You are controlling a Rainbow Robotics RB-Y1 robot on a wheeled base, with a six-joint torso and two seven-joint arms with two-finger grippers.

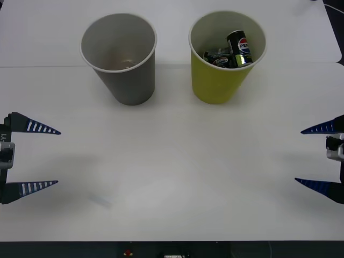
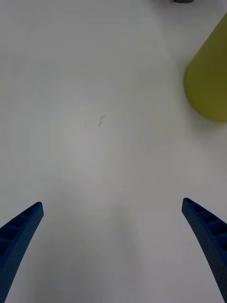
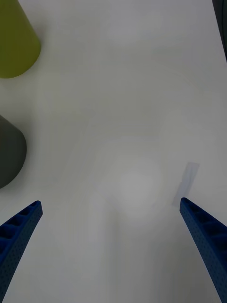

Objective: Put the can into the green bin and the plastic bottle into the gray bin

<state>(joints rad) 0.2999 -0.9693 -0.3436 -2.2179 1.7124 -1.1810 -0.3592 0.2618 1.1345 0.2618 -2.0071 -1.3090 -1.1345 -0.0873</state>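
Matte white table, can inside paper green bin

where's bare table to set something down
The wide stretch of table between the left gripper and right gripper, in front of the gray bin and green bin, is free. Only the gap between the bins is tight.

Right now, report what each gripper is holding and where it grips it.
Nothing is held. The left gripper and right gripper are both open above the bare table. The can sits inside the green bin.
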